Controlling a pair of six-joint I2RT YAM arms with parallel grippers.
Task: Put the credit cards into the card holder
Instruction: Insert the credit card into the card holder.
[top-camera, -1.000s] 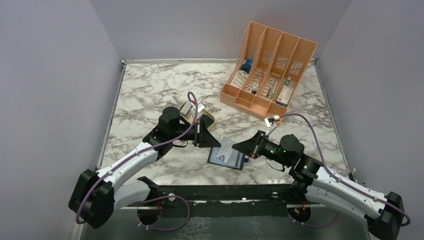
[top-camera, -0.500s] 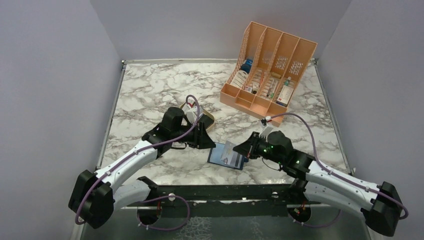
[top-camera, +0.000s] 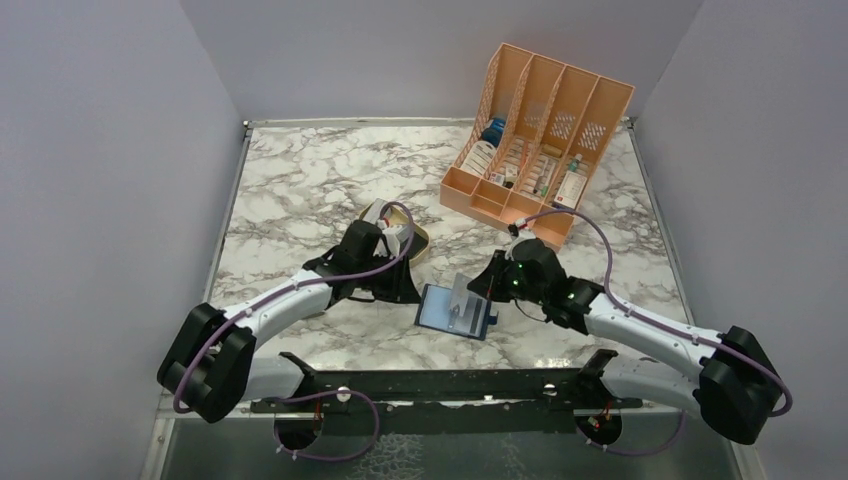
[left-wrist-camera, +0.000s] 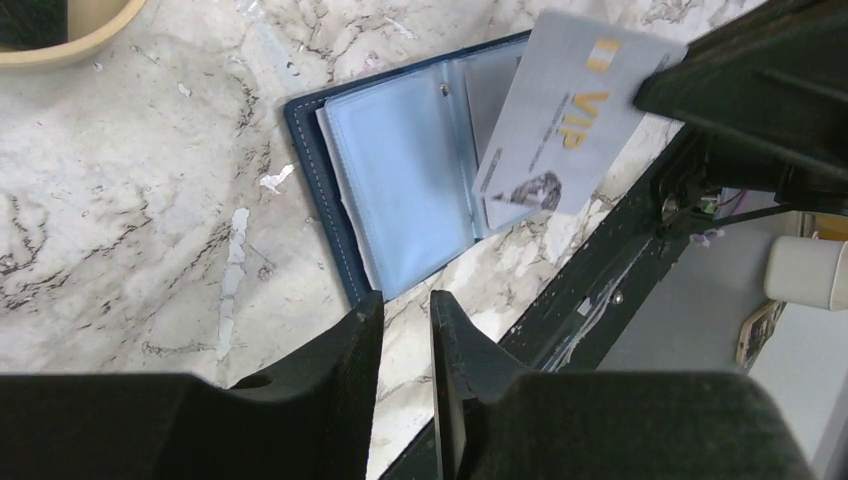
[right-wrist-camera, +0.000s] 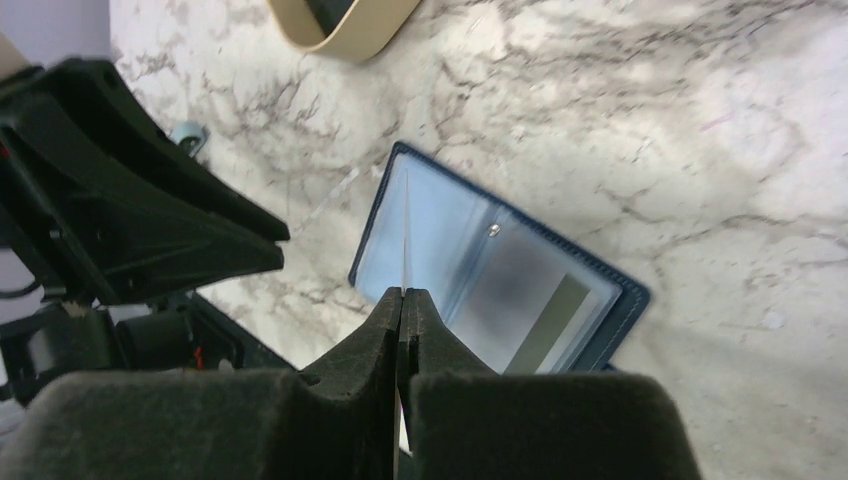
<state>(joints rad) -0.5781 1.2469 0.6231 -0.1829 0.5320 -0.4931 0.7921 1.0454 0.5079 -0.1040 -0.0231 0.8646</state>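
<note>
right gripper (right-wrist-camera: 403, 295): jaws clamped on VIP credit card (left-wrist-camera: 570, 110), which we see edge-on, long axis pointing away from the jaws
card holder (left-wrist-camera: 400, 180): open flat on marble table (top-camera: 290, 170), directly under the card
left gripper (left-wrist-camera: 405, 305): jaws slightly apart, empty, just beside the holder's edge
next: we'd tip the card's free edge into a sleeve

The left arm (top-camera: 270, 310) and the right arm (top-camera: 645, 335) are sharing one build. Each is wearing glossy white shells over its long links, with bulky matte black joint housings (top-camera: 212, 362) bulging at the shoulder. A thin purple cable (top-camera: 409, 222) is arching off each wrist and trailing back along the links. Small green lights (top-camera: 518, 281) are glowing on the right wrist. The left gripper (left-wrist-camera: 405, 305) is ending in two wedge-shaped matte black fingers (left-wrist-camera: 345, 375).
</note>
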